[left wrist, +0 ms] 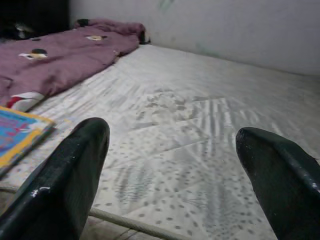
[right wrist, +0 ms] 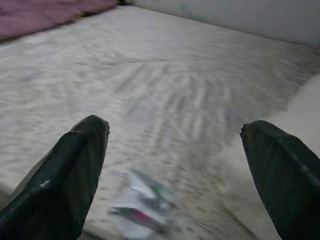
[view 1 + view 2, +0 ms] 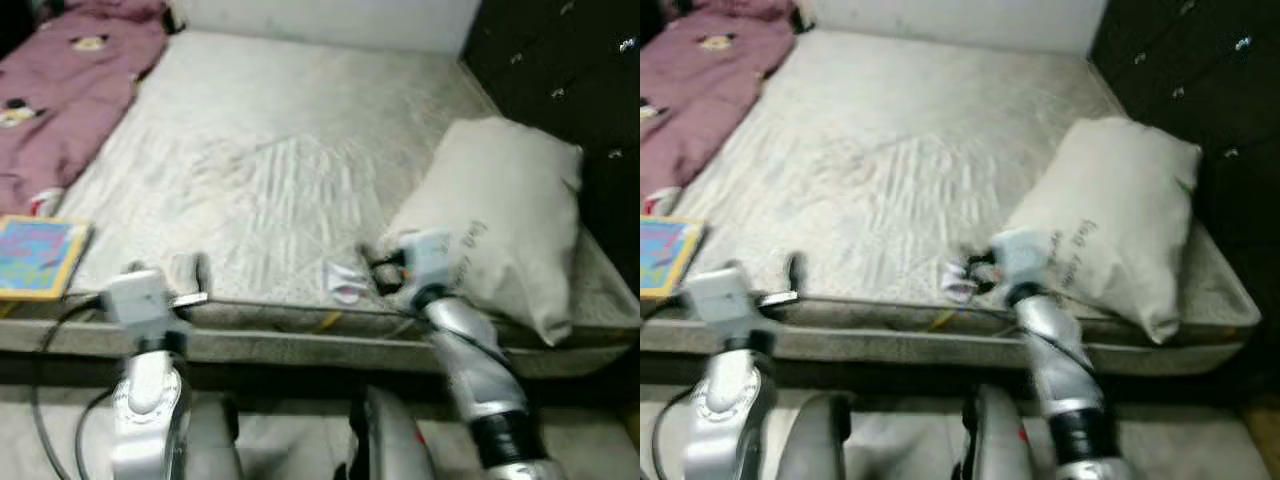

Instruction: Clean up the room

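Both grippers at the near edge of the mattress (image 3: 280, 170), jaws spread, nothing held. Right gripper (image 2: 170, 165) is just over a small crumpled wrapper (image 3: 346, 281), beside the white pillow (image 3: 500, 220). Left gripper (image 1: 170, 165) is near a colourful book (image 3: 38, 257). Pink blanket (image 3: 60, 80) lies far-left.

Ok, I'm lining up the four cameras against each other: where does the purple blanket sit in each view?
Left eye view: the purple blanket is at the upper left, along the mattress side.
Right eye view: upper left corner.
Left wrist view: beyond the colourful book, stretching toward the wall.
Right wrist view: a blurred purple strip at the mattress's far edge.
Shared landmark: the pale patterned mattress.
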Motion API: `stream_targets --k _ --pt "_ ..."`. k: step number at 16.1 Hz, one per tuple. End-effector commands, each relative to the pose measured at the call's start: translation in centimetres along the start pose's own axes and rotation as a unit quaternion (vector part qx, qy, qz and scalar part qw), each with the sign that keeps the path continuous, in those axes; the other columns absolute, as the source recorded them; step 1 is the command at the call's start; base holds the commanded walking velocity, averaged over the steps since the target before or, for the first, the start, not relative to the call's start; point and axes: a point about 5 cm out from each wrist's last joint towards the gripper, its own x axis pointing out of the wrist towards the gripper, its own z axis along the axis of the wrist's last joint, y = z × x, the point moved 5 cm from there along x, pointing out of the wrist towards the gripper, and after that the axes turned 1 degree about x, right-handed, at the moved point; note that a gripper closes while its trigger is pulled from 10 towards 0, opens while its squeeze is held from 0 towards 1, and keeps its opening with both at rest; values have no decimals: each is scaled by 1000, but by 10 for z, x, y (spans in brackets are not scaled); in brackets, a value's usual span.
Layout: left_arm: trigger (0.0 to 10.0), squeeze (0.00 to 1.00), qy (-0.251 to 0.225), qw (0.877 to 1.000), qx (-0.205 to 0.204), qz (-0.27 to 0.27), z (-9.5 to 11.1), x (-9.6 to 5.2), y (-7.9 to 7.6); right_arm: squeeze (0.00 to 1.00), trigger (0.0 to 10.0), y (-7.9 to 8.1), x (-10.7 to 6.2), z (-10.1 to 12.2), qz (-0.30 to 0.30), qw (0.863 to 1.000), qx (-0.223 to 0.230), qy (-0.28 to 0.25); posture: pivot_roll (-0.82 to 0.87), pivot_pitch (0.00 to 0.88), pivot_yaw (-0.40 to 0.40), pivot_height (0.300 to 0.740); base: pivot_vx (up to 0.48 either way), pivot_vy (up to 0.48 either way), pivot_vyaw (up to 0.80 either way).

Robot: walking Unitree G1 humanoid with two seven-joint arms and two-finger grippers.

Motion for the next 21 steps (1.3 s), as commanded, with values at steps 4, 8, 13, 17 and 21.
stream_targets --k 4,8,13,17,21 --pt "10000 0 3 1000 9 5 0 1 7 0 10000 11 4 2 15 1000 8 -2 9 0 -87 583 228 0 0" --pt "10000 0 13 1000 9 8 -4 0 6 0 10000 13 4 -4 22 1000 7 15 13 0 -92 578 0 0 0" --pt "10000 0 15 1000 -2 20 0 -9 6 0 10000 32 -8 -27 85 993 7 77 13 2 -92 533 0 0 0" --pt "10000 0 23 999 -2 24 4 -20 9 0 10000 34 6 -33 104 989 -10 102 68 56 -98 533 0 0 0" --pt "10000 0 25 999 10 19 13 -28 12 0 10000 49 28 -23 116 989 -23 88 117 91 -90 533 0 0 0"
